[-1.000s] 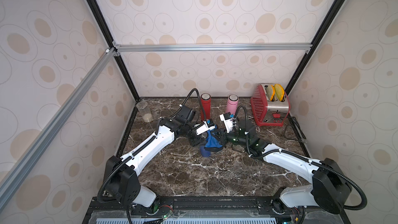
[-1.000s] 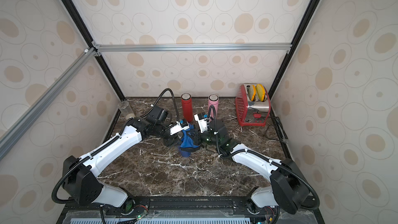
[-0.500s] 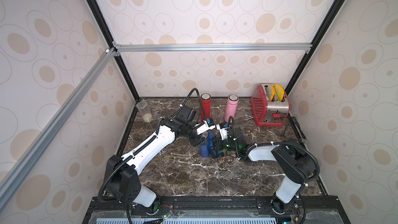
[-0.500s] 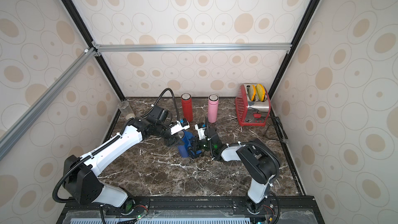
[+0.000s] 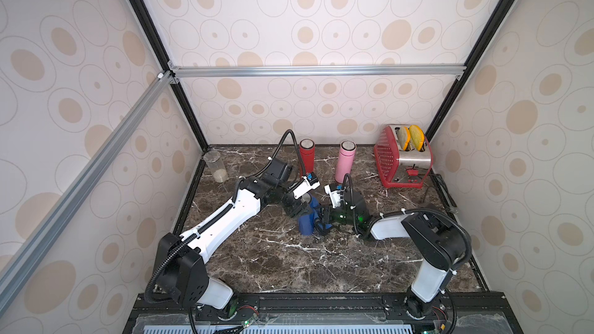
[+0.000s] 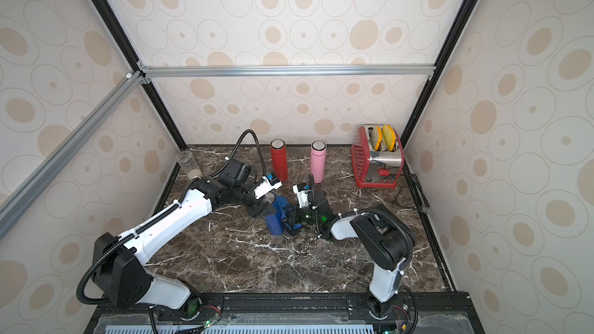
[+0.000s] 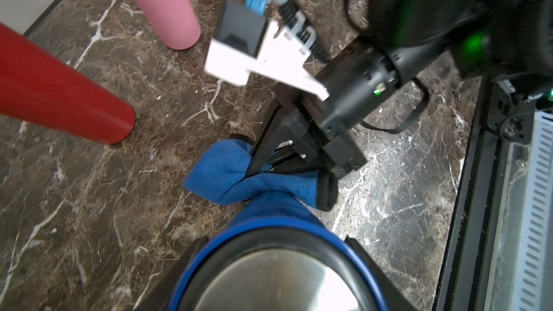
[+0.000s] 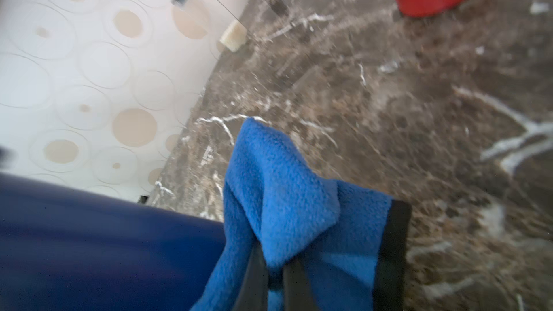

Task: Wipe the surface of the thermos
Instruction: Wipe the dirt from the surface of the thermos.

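Note:
A dark blue thermos (image 5: 305,223) with a steel lid stands roughly upright on the marble table (image 5: 257,261) in both top views, also (image 6: 274,223). My left gripper (image 5: 297,208) is shut on the thermos near its top; the left wrist view shows the lid (image 7: 269,276) between the black fingers (image 7: 363,257). My right gripper (image 5: 321,217) comes in from the right, shut on a bright blue cloth (image 7: 227,172). The cloth (image 8: 278,181) lies bunched against the thermos's side (image 8: 104,243). The right gripper (image 8: 273,264) pinches a fold of the cloth.
A red bottle (image 5: 307,157) and a pink bottle (image 5: 344,162) stand just behind the two grippers. At the back right is a red toaster (image 5: 401,159) with its cord (image 5: 440,191) on the table. A glass jar (image 5: 217,165) stands in the back left corner.
The right arm has folded up, its elbow rising near its base, and its wrist has drawn in low toward the thermos with the cloth. The left arm and the thermos have hardly moved.

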### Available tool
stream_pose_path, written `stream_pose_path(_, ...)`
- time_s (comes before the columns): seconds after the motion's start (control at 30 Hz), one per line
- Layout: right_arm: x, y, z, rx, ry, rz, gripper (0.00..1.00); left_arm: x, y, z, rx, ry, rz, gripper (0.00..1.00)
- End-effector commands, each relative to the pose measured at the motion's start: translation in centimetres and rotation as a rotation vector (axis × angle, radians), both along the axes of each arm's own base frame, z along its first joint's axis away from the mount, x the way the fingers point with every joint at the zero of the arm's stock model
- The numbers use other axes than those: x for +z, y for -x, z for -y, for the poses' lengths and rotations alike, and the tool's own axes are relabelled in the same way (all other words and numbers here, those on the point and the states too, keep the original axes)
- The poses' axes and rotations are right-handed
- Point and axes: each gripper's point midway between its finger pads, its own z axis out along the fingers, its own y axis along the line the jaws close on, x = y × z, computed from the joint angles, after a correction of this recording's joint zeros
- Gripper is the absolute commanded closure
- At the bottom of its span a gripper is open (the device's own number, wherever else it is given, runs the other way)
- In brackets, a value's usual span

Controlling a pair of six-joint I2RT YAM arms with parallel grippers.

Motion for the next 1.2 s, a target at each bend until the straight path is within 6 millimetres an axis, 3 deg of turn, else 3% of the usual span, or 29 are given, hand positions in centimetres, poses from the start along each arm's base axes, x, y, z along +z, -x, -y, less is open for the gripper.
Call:
stream_pose_path(0.0, 6.5, 1.6, -1.6, 0.113, -0.116, 0.074, 1.0, 3.8, -2.5, 1.1, 0.126, 0.127, 0.104, 1.0)
stream_pose_path(0.13, 9.5, 1.9, -1.9, 0.127, -0.154, 0.107, 1.0, 4.2, -3.4, 0.8, 0.256, 0.135, 0.101, 1.0)
stream_pose_path(0.23, 9.4, 1.7, -2.1, 0.129, -0.147, 0.108, 1.0, 4.6, -4.0, 0.9, 0.337, 0.121, 0.122, 1.0)
stream_pose_path(0.37, 6.6, 1.2, -2.4, 0.121, -0.108, 0.069, 1.0, 5.2, -5.4, 1.1, 0.459, 0.157, 0.106, 1.0)
stream_pose_path(0.63, -2.3, 0.5, -3.8, 0.133, -0.068, -0.09, 1.0, 5.3, -7.0, 0.9, 0.597, 0.215, 0.077, 1.0)
stream_pose_path(0.77, -4.7, 0.2, -4.4, 0.139, -0.084, -0.141, 1.0, 5.4, -7.4, 0.8, 0.638, 0.224, 0.068, 1.0)
stream_pose_path(0.9, -2.9, 0.0, -4.6, 0.151, -0.113, -0.119, 1.0, 4.9, -7.9, 0.3, 0.688, 0.214, 0.061, 1.0)
stream_pose_path(1.17, 6.5, 0.5, -4.2, 0.156, -0.183, 0.032, 1.0, 4.9, -7.9, -0.1, 0.748, 0.25, 0.045, 1.0)
